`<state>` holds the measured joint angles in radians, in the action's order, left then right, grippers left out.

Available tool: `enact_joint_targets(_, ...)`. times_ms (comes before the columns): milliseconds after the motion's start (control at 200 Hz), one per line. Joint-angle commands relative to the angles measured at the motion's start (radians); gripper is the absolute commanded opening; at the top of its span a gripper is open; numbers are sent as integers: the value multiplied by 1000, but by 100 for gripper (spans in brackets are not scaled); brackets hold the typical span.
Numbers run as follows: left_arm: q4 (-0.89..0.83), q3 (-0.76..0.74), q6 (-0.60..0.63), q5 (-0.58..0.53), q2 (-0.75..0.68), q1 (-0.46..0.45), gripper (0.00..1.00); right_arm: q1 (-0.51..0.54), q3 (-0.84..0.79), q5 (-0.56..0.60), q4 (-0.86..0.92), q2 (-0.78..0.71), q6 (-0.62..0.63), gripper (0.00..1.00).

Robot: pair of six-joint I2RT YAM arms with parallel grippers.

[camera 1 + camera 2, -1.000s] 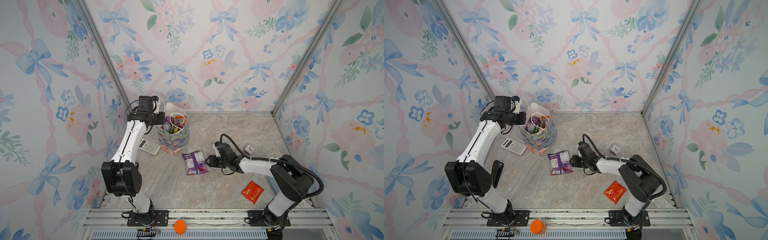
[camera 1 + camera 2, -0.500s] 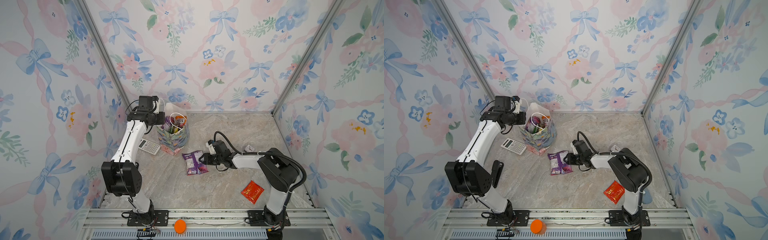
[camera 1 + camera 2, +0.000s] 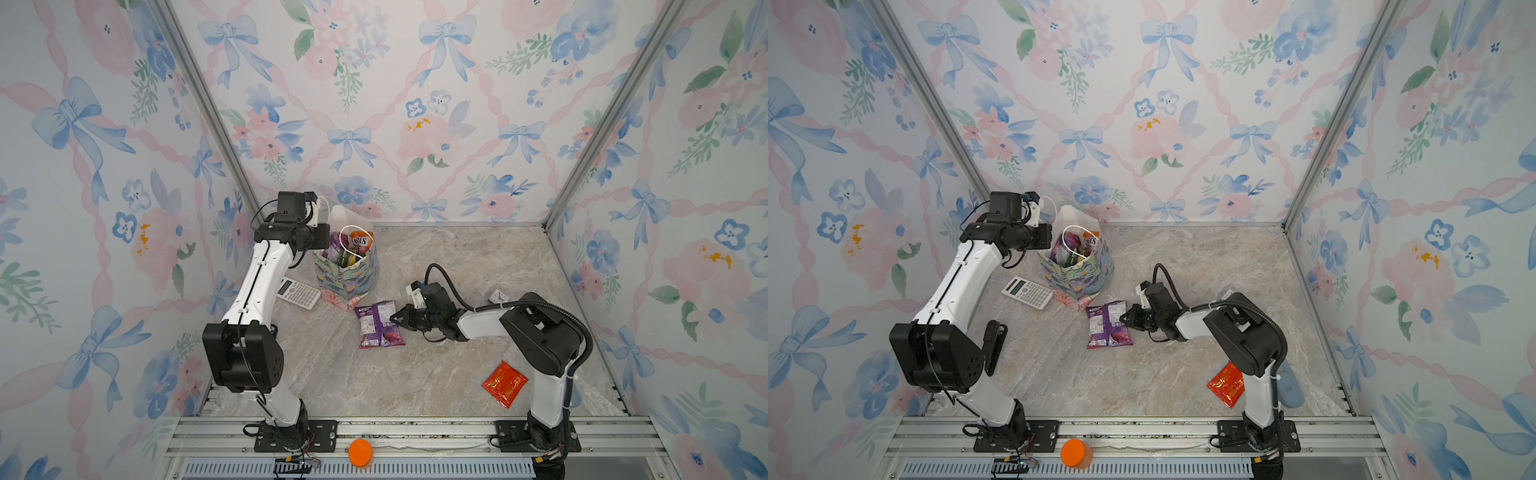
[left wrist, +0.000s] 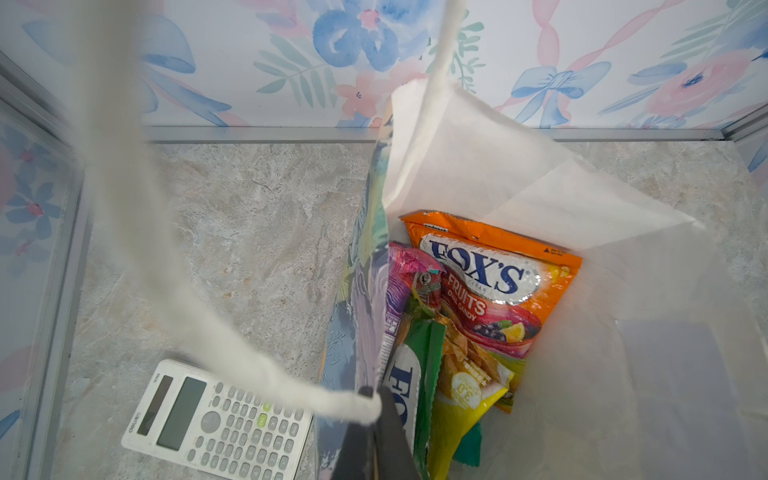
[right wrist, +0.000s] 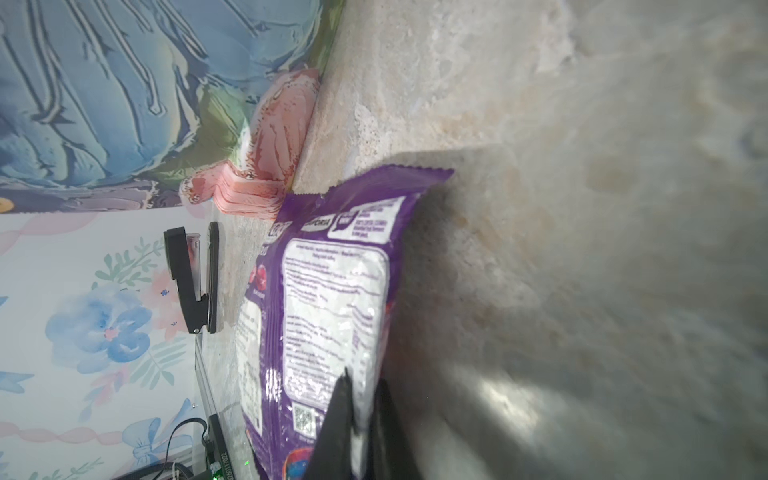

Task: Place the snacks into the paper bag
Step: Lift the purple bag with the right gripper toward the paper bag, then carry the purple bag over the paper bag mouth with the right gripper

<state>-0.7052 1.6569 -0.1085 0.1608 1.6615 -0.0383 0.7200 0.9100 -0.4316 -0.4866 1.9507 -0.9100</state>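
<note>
While our left gripper (image 4: 376, 432) keeps its jaws closed on the rim of the paper bag (image 3: 347, 278), right by a white cord handle (image 4: 187, 291), the bag stands upright and open near the back left corner of the desk (image 3: 457, 257). We are at the pick-up of the next snack. A calculator (image 3: 299, 293) lies just left of the bag. Several packets already stand inside it, an orange FOX'S packet (image 4: 494, 282) among them. Just in front of the bag, near the desk's middle, a purple packet (image 3: 379, 324) lies flat with its printed back upward. Our right gripper (image 3: 397, 320) sits low over the desk with its jaws pinched on that packet's right edge. Farther right, a red sachet (image 3: 504, 383) lies toward the front right corner, not yet bagged. We judge that the next move is to lift the purple packet clear, carry it over the bag's mouth without knocking the rim, and release it there; the glossy film may slip. A second ago the right gripper stood apart from the packet with its jaws parted. It has since slid left and closed on it, while the bag and left arm look unmoved.
</note>
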Motion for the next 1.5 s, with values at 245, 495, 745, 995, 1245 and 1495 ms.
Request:
enact_joint_targets(245, -19, -18, -2, 0, 5, 2, 0, -37, -8, 24, 63, -138, 16, 0)
enact_joint_targets(495, -19, -17, -2, -1, 4, 2, 0, -60, 57, 80, 242, -282, 110, 0)
enact_joint_targets(745, -19, -18, -3, 1, 0, 2, 0, -78, 193, 151, 448, -394, 227, 0)
enact_joint_targets(995, -19, -17, -2, 4, -1, 2, 0, -92, 395, 232, 589, -414, 366, 0)
enact_joint_targets(1245, -19, -19, -2, 7, -1, 2, 0, -102, 644, 303, 667, -364, 476, 0)
enact_joint_targets(1495, -19, -18, 0, 11, -2, 2, 0, -104, 900, 329, 704, -232, 538, 0)
